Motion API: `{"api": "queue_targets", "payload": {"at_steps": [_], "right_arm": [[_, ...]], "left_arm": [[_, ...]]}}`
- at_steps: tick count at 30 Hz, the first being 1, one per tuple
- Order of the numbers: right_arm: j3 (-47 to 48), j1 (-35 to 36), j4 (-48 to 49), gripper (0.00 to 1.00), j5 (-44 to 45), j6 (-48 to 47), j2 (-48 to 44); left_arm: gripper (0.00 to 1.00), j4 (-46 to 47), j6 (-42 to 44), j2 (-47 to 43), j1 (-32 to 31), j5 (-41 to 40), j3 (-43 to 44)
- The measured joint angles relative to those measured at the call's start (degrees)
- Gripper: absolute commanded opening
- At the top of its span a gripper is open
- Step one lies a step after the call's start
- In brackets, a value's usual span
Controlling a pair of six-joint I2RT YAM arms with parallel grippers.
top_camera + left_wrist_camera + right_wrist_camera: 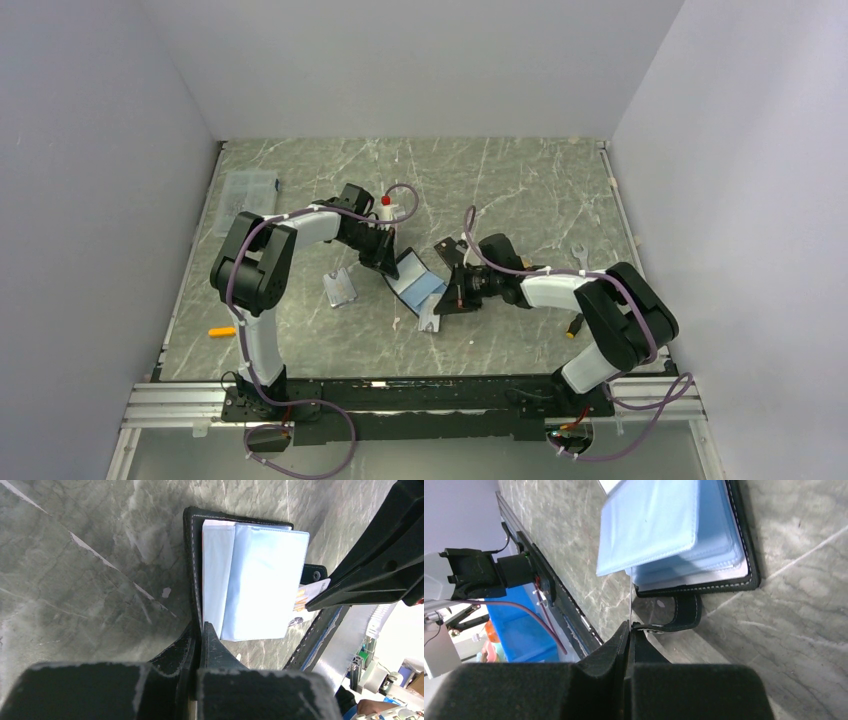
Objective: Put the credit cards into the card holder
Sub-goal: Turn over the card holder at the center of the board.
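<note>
The card holder (415,280) lies open at mid table, a black wallet with bluish clear pockets (260,580) and a snap tab (684,615). My left gripper (385,265) is shut on the wallet's black cover edge (192,580), its tips (201,627) pinching it. My right gripper (447,290) is shut on a thin credit card (630,597), seen edge-on, whose far end sits between the pocket leaves (649,525). In the left wrist view that card (311,593) shows light with orange print at the pockets' open side. A black card (448,246) lies just behind the right gripper.
A small clear sleeve (340,288) lies left of the wallet. A pale flat piece (428,320) lies in front of it. A clear box (248,190) is at the back left, a red-capped bottle (386,205) behind the left gripper, a wrench (578,255) to the right, an orange item (222,330) at the near left.
</note>
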Motion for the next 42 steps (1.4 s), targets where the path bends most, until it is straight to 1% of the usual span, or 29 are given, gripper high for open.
{"api": "queue_targets", "payload": {"at_steps": [8,10,14,21,26,31,38,42], "right_arm": [[1.46,-0.04,-0.39,0.00,0.50,-0.61,0.00],[1.62,-0.04,-0.39,0.00,0.48,-0.59,0.04],[3.43,-0.04,-0.20,0.00,0.39,-0.37,1.36],[7.30,-0.04,1.68,0.00,0.04,0.76,5.62],[7.63,-0.04,2.45,0.00,0.00,1.18,6.78],[8.09,-0.04,3.67,0.00,-0.07,2.08,8.70],[10.82,-0.04,4.55,0.00,-0.52,2.51,11.37],[11.52,-0.04,5.33,0.00,-0.66,2.67,12.24]], "left_arm": [[0.05,0.00,1.49,0.00,-0.20,0.02,0.00],[0.08,0.00,1.70,0.00,-0.22,0.00,0.00],[0.18,-0.04,2.03,0.00,-0.22,0.31,0.00],[0.27,-0.63,1.18,0.00,0.35,4.90,0.04],[0.29,0.09,-1.60,0.07,2.29,10.32,0.02],[0.29,1.64,-3.63,0.33,3.69,14.08,0.02],[0.29,3.61,-6.01,1.70,4.26,16.65,0.02],[0.29,4.04,-6.78,3.72,5.97,18.49,0.17]]}}
